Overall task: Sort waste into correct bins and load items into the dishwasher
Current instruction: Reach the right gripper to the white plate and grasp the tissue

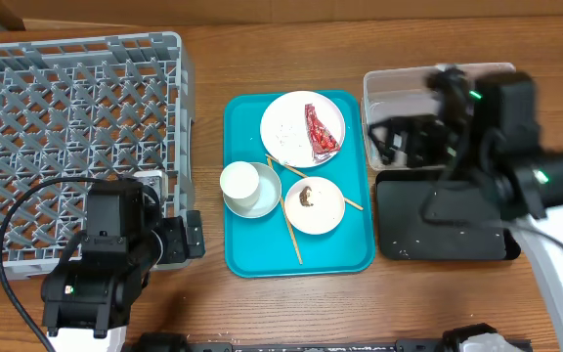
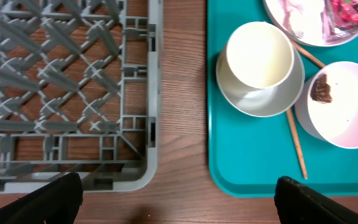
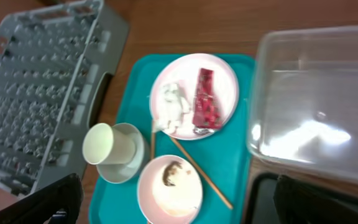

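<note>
Overhead, your red-and-silver wrapper point(image 1: 322, 134) lies on the large plate point(image 1: 283, 125), upper centre. In the left wrist view, your left gripper point(image 2: 180, 202) is spread wide and empty at the bottom edge, over bare tabletop point(image 2: 179, 124). In the right wrist view, your right gripper point(image 3: 182, 205) is spread too, holding nothing.

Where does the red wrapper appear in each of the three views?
Overhead: the wrapper lies on the plate, just right of centre, upper half.
Left wrist: wrapper in the top right corner, cut by the edge.
Right wrist: wrapper near the centre.
Shared landmark: the teal tray under the plate.
</note>
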